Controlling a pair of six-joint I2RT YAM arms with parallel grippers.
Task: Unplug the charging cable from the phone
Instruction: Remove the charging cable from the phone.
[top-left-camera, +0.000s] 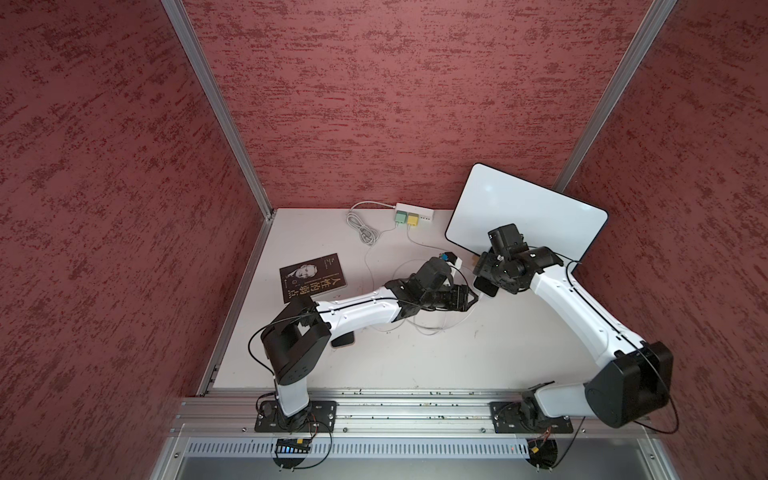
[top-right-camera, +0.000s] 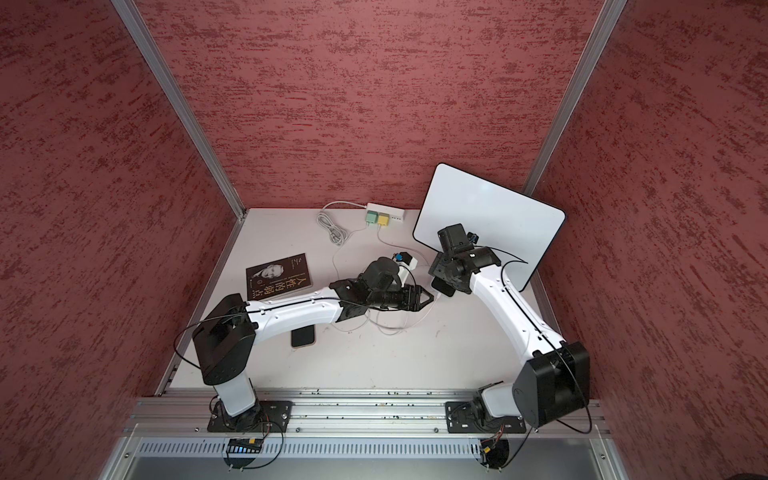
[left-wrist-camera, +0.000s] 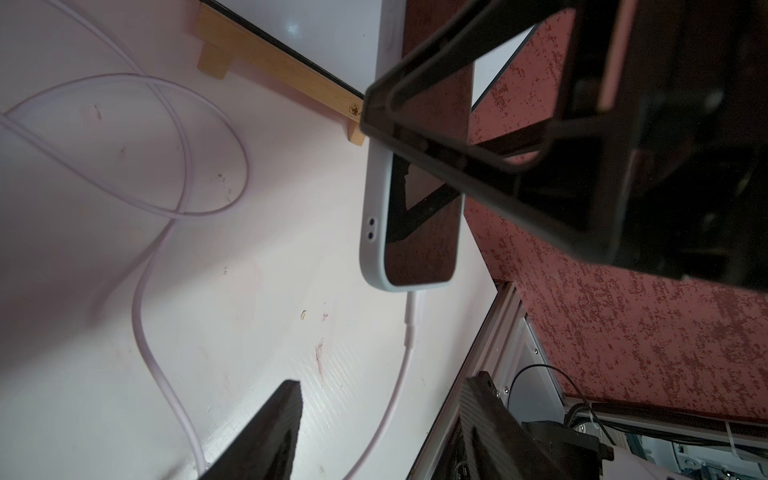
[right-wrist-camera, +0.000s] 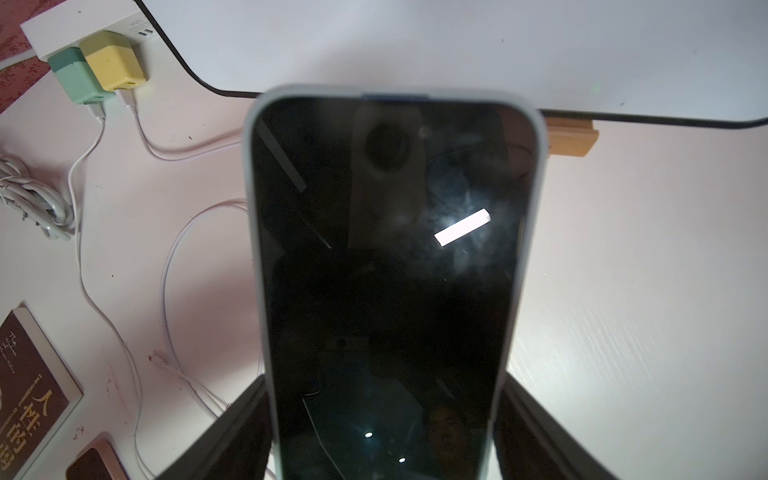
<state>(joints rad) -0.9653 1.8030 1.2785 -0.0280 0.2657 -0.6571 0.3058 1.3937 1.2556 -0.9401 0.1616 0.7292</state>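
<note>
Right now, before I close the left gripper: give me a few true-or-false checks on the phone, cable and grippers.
1. The right gripper holds the phone off the table. True.
2. The cable is out of the phone. False: its plug sits in the phone's end.
3. The left gripper is clamped on the cable. False: its jaws stand open, short of the plug.
4. A book lies on the table. True.

Walls (top-left-camera: 395, 104): mottled dark red. Table (top-left-camera: 457, 357): white. Phone (right-wrist-camera: 386, 291): black screen; case (left-wrist-camera: 372, 249) pale grey. Cable (left-wrist-camera: 141, 324): white. Green charger (right-wrist-camera: 77, 77), yellow charger (right-wrist-camera: 112, 62). Strip (right-wrist-camera: 75, 25): white. Book (top-left-camera: 312, 277): dark brown, pale lettering. Board (top-left-camera: 528, 212): white, black rim.
</note>
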